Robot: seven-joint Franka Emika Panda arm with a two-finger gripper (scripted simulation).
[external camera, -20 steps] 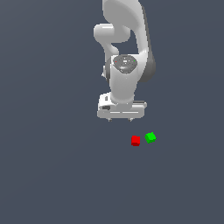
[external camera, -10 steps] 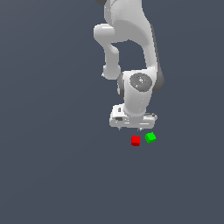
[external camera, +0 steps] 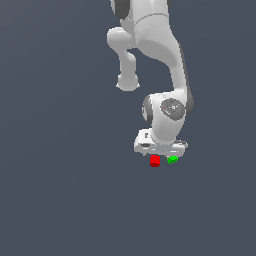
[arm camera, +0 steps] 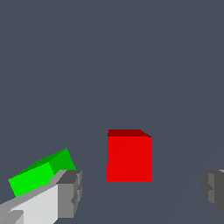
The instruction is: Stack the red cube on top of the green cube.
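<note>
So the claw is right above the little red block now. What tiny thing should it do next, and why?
Probably lower further with its fingers open, until they are around the red cube. In the wrist view the red cube sits below and between the two open fingertips, with gaps on both sides, so the gripper seems lined up for a grasp. The green cube lies just outside one finger, apart from the red one, so closing later should not catch it.

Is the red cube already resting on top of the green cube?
No, in the wrist view the red cube sits on the floor below the open fingers, with the green cube beside it.
</note>
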